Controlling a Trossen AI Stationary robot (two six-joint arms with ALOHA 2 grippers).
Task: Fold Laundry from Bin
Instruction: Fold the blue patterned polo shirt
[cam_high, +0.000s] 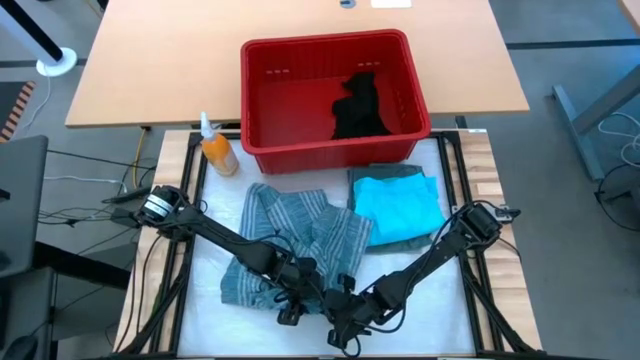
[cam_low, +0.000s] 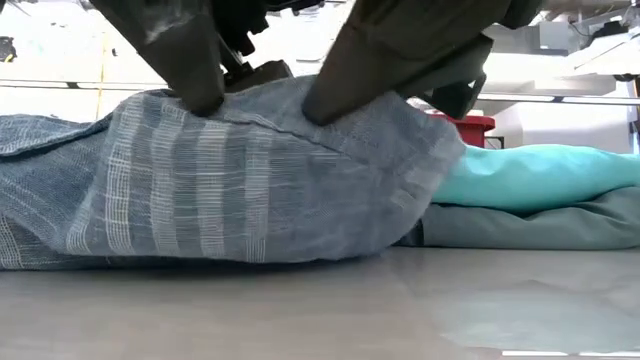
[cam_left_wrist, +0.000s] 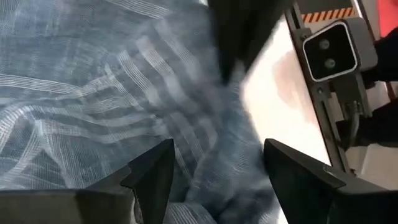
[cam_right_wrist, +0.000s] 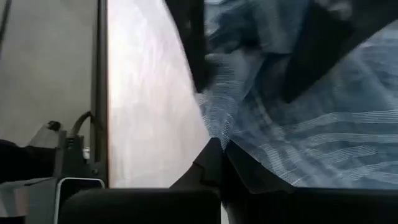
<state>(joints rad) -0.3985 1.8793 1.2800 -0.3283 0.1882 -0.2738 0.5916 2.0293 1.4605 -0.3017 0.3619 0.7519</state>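
- So the striped shirt (cam_high: 300, 240) lies crumpled on the worktop (cam_high: 420, 320), near edge.
- Right pincer (cam_right_wrist: 217, 163) pinches its hem; left pincer (cam_left_wrist: 214, 171) gapes just above the cloth.
- Next, probably: left grabs too, then spread it flat.

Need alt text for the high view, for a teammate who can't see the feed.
Both grippers, left and right, meet at the near edge of the striped shirt spread on the table. A turquoise garment lies beside it; behind, a red bin holds one black garment.
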